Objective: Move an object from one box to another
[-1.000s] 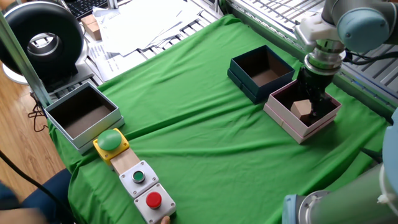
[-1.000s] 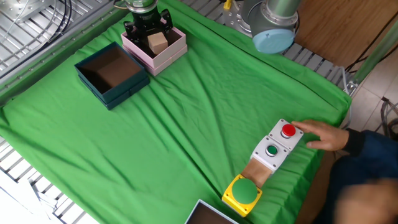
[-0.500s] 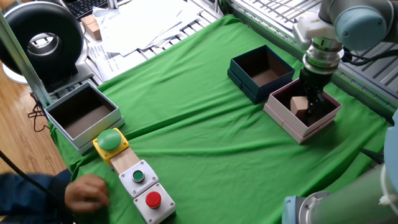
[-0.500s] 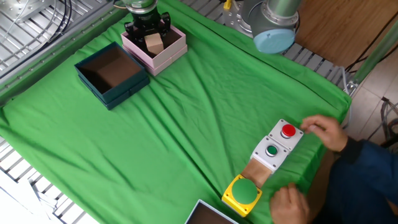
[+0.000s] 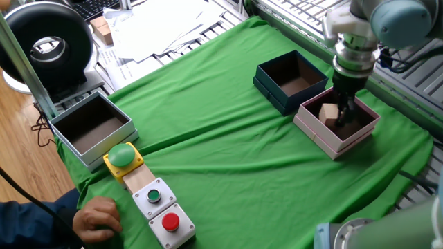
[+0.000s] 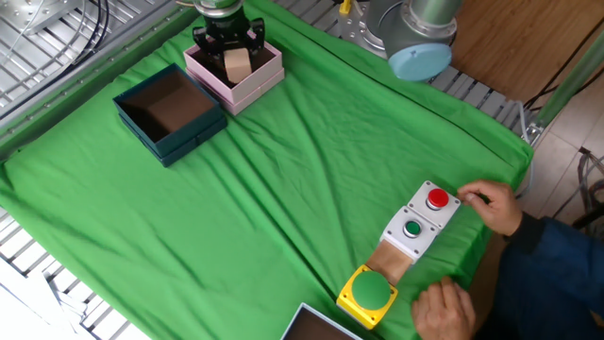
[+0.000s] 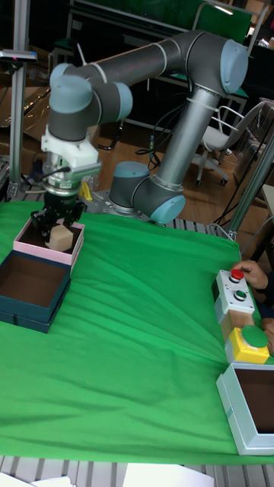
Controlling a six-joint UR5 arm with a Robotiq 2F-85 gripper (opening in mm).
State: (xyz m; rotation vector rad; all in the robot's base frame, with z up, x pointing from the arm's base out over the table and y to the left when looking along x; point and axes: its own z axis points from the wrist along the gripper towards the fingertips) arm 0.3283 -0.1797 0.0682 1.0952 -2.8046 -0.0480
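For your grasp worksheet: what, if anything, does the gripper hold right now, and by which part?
The gripper holds the small light-tan wooden cube by two opposite side faces, lifted slightly and tilted over the pale-pink box.

I saw even, bright light on the green cloth point(image 5: 228, 159) with soft shadows in its folds; the tall fixed view's background was dim, everything fairly sharp.

tan cube point(image 5: 329, 114) above pink box point(image 5: 325, 135), navy box point(image 5: 273, 93) beside
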